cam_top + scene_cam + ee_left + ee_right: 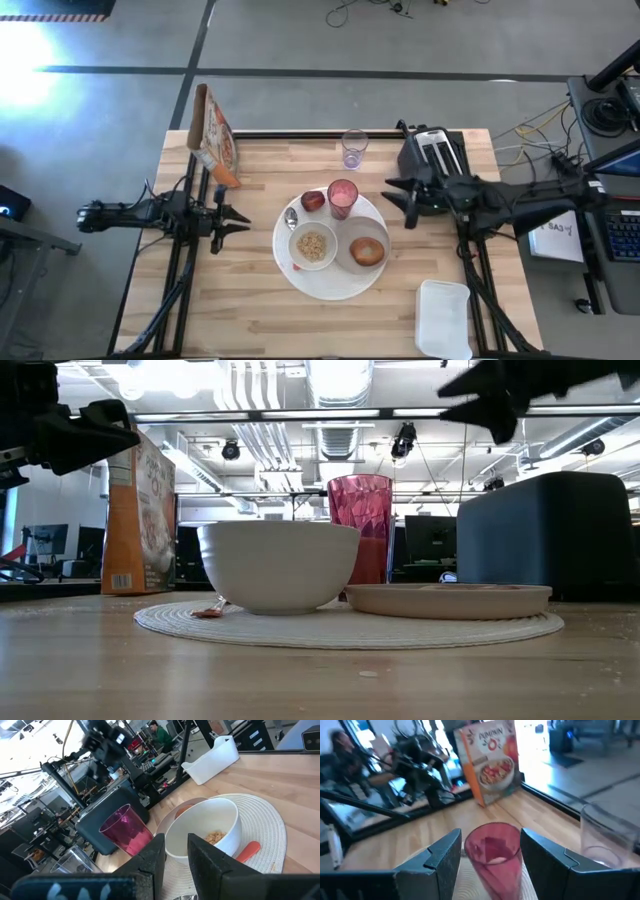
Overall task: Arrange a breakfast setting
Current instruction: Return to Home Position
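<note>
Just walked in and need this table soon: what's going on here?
Nothing is being handled. The left gripper, nearly shut, and the right gripper, partly open, hang empty either side of the big plate, which holds the bowl, the bread ring on its small plate, the pink cup, the fruit and the spoon. The setting looks laid.

We see a grey concrete floor [420,40] crossed by dark lines [300,72], loose cables [350,12] on it, and overhead pale ducts [338,380] beside bright strip lights [250,414]
</note>
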`<action>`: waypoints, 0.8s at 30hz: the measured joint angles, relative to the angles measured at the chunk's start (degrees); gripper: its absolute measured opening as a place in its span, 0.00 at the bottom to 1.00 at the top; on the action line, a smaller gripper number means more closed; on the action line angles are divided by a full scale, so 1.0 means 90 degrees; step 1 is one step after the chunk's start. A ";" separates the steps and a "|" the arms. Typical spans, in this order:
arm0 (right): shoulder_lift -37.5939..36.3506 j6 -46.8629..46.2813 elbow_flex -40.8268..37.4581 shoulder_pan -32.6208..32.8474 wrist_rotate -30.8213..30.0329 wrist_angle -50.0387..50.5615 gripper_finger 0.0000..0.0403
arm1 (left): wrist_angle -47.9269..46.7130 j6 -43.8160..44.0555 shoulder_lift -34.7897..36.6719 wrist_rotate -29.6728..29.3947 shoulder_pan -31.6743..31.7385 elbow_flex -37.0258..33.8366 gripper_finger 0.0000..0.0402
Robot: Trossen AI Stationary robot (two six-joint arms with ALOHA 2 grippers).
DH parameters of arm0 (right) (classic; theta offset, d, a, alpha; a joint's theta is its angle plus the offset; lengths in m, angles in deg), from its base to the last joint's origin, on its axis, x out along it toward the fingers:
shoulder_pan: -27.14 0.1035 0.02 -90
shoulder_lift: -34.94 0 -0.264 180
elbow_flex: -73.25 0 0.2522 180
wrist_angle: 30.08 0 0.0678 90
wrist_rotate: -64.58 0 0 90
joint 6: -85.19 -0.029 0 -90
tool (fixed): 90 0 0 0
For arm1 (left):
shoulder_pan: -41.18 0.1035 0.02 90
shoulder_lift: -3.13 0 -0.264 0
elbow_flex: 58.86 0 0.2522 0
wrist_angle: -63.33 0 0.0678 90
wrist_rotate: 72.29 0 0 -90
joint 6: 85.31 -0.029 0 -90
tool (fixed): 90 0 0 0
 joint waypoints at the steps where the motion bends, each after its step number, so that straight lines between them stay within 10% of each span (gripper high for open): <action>1: -0.0216 0.0031 -0.0358 0.0000 0.0028 -0.0326 0.48 | 0.0002 0.0000 0.0000 0.0000 0.0000 0.0000 0.16; 10: -0.2051 0.0144 -0.2543 0.0000 0.0130 -0.1979 0.48 | 0.0002 0.0000 0.0000 -0.0002 0.0000 0.0002 0.16; 24: -0.3962 0.0840 -0.3406 -0.0002 0.1373 -0.2260 0.48 | 0.0000 0.0000 0.0000 -0.0002 0.0000 0.0002 0.16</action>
